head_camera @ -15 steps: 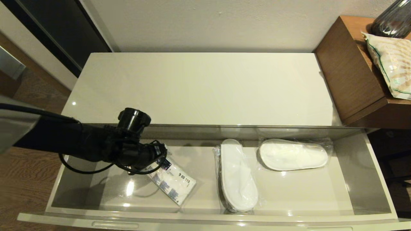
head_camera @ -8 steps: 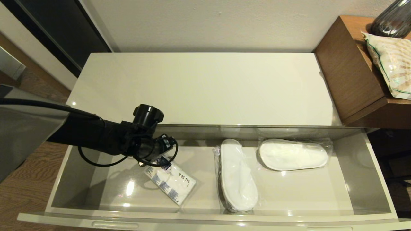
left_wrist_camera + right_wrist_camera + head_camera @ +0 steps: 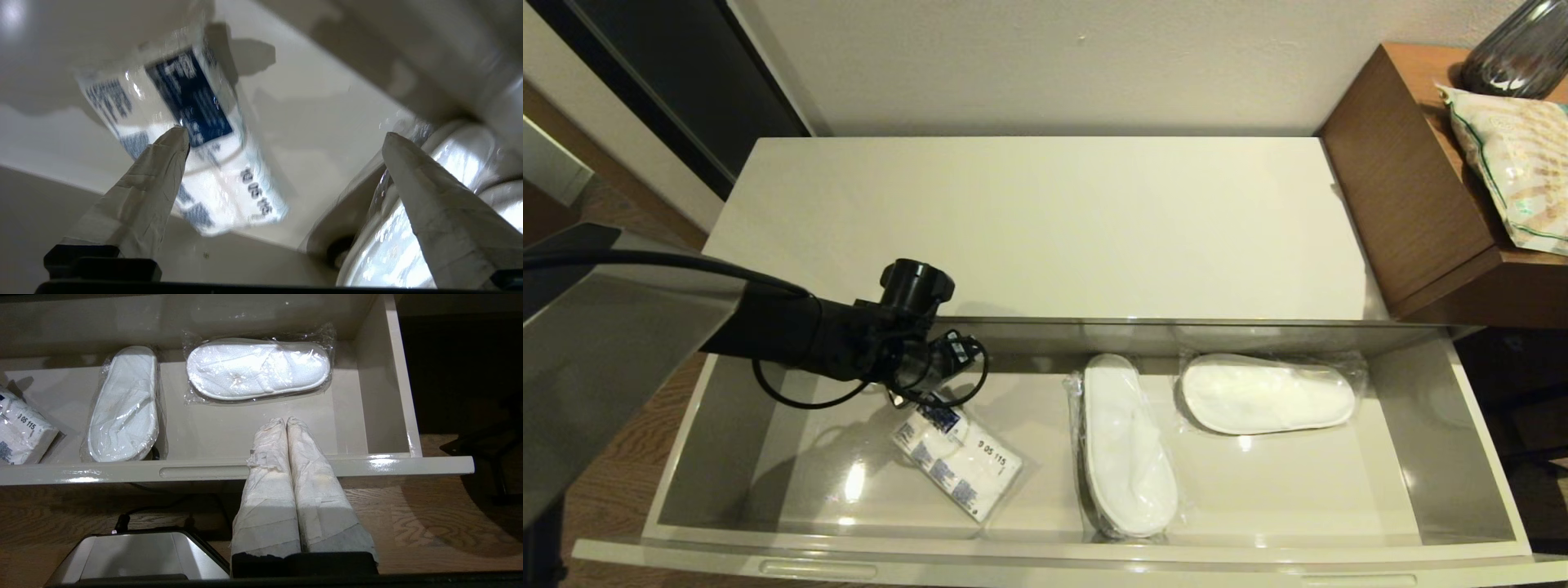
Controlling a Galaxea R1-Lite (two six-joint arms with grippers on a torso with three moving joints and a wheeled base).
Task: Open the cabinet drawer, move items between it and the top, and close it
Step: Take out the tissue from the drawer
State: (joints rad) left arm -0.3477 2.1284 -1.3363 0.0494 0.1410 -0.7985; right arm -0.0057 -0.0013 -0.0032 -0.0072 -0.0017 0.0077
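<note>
Left gripper (image 3: 282,134) risen off tissue pack (image 3: 957,463), jaws spread, shifted rightward

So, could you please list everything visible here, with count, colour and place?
cabinet drawer: one, grey-beige, pulled open at the front.
top: one, cream-white, behind the drawer.
tissue pack: one, white with blue print, drawer's left half.
slippers: two, white in clear wrap, drawer's middle and right.
wooden table: one, brown, right of the cabinet.
patterned bag: one, green-trimmed, on that table.
dark vase: one, behind the bag.
left gripper: jaws open above the tissue pack.
right gripper: jaws shut, before the drawer front.
</note>
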